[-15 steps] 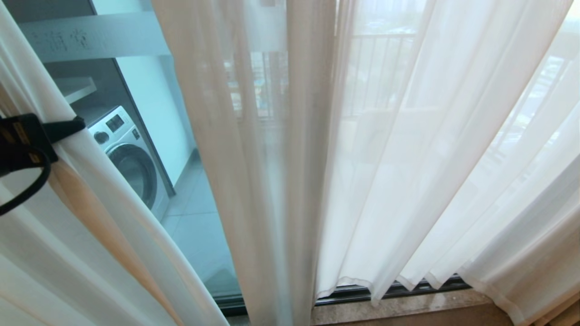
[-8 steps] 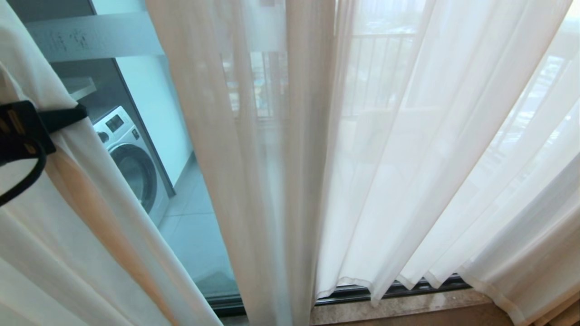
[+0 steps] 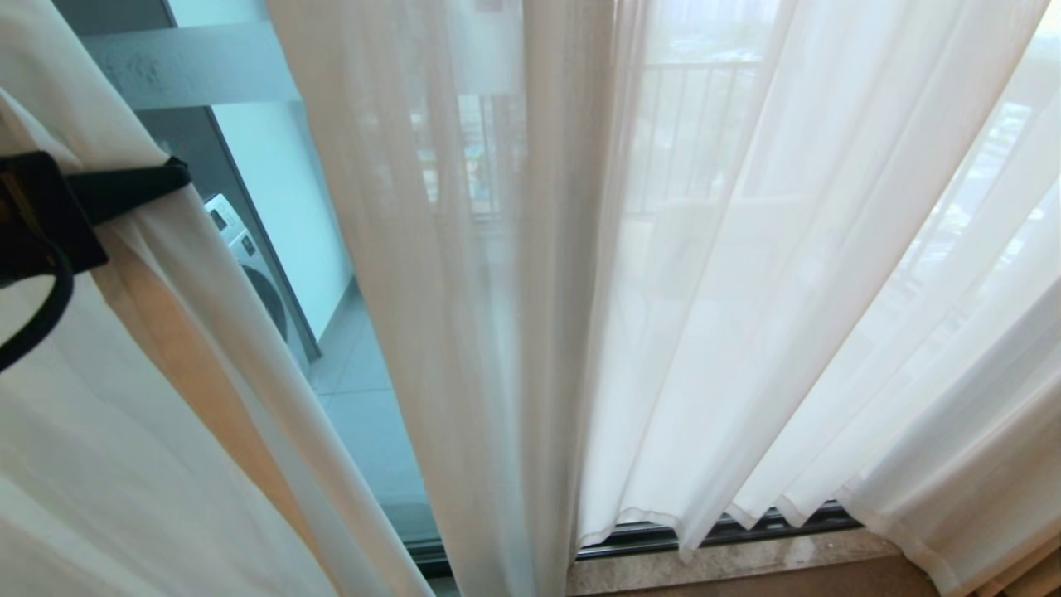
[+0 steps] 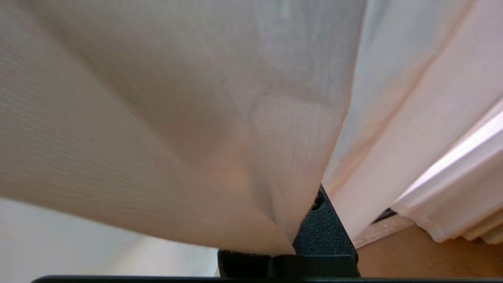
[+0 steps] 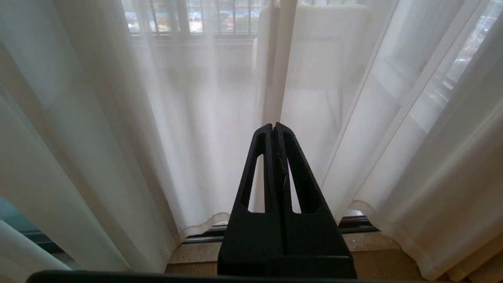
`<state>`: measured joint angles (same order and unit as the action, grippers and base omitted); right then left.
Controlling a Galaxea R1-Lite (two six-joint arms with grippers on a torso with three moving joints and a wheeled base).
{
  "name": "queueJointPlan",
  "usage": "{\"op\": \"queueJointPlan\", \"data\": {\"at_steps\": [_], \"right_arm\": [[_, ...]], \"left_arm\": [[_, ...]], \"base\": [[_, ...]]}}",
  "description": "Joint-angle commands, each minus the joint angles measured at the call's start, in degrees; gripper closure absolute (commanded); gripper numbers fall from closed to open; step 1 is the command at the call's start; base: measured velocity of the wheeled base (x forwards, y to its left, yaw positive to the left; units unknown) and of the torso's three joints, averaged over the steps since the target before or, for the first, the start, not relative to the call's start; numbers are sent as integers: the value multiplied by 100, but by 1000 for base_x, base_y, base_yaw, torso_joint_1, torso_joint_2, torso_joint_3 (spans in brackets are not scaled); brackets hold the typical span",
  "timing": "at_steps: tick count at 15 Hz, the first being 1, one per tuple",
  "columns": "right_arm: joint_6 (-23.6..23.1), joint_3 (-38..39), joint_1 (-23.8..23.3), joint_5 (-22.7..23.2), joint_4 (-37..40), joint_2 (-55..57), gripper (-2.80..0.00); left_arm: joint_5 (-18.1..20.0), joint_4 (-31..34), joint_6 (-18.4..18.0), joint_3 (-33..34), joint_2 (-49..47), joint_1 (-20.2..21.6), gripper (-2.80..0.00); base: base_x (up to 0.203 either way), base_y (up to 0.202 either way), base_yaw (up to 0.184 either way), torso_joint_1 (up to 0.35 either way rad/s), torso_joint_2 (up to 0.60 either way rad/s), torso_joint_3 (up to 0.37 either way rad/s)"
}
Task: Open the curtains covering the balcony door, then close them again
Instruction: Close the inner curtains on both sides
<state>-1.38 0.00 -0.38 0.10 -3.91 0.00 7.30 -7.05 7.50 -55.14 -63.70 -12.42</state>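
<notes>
Since a second ago the left gripper (image 3: 124,186) has carried its fold of the sheer white translucent curtains (image 3: 199,348) toward the middle of the tall dark-framed glass balcony door (image 3: 273,199), so the bare strip of glass has narrowed and the white front-loading washing machine (image 3: 249,265) behind it is now half hidden. The fingers (image 4: 322,232) are pressed together on the fabric, pinching the left panel's edge. The other panel hangs untouched across the door's middle and right side, reaching down to the dark track at the door's foot (image 3: 663,539).

By my reading this is the closing step, nearly through. The next move calls for dragging the pinched edge on until it meets the hanging panel, then letting go.

The right gripper (image 5: 274,127) is parked low before the door, fingers pressed together on nothing.
</notes>
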Motion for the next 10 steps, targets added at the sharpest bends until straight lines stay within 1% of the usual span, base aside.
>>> {"op": "queueJointPlan", "data": {"at_steps": [1, 5, 10], "right_arm": [[-3, 0, 3, -2, -5, 0, 0], [-3, 0, 3, -2, -5, 8, 0], [-3, 0, 3, -1, -5, 0, 0]], "left_arm": [[3, -7, 6, -44, -4, -320, 0], [-43, -7, 6, -202, -66, -977, 0], [-570, 1, 6, -429, -101, -2184, 0]], "base": [[0, 0, 0, 0, 0, 0], [0, 0, 0, 0, 0, 0], [0, 0, 0, 0, 0, 0]]}}
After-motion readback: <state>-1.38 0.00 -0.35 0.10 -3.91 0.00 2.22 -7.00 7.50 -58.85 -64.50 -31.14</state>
